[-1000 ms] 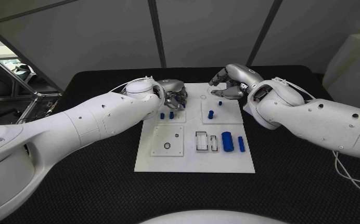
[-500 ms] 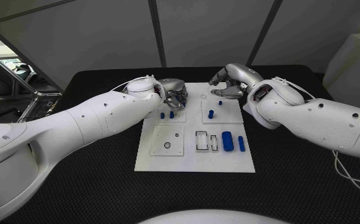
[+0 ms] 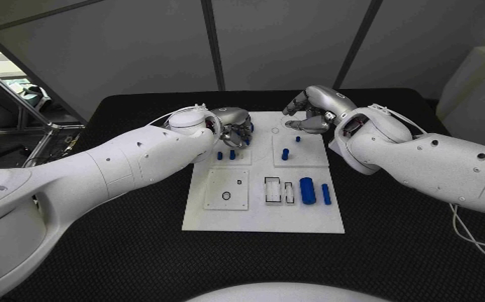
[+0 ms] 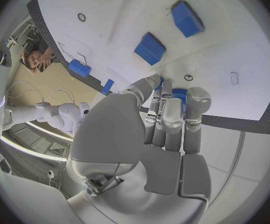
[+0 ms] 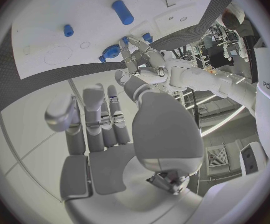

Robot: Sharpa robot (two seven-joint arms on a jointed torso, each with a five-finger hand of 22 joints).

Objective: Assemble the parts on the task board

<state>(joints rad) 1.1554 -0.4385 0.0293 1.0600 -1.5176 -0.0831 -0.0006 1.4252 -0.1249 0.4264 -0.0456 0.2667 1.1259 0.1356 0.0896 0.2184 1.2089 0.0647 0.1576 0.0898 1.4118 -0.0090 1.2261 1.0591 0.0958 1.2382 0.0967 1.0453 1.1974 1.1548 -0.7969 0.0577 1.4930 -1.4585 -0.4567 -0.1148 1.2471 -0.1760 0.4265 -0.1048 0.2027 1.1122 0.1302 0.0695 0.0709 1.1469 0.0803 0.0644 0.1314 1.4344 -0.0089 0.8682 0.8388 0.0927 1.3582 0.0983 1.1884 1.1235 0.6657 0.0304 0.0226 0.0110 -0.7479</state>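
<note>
Pinching a blue part [image 4: 179, 94] over the task board [image 3: 261, 219], the left hand [image 3: 235, 125] risks misaligned seating; right hand [image 3: 311, 111] hovers empty, fingers apart.

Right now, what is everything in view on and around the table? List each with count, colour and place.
Task board: one, white, middle of the black table.
Table: one, black, under the board.
Standing pegs: two, blue, far left plate of the board, just before the left hand.
Other pegs: two, blue, upright on the far right plate.
Lying cylinders: two, blue, one thick and one thin, side by side on the board's right.
Gear-like part: one, blue, at the left hand's fingertips.
Left hand: silver, over the board's far left, fingers on the gear-like part.
Right hand: silver, over the far right, holding nothing.
</note>
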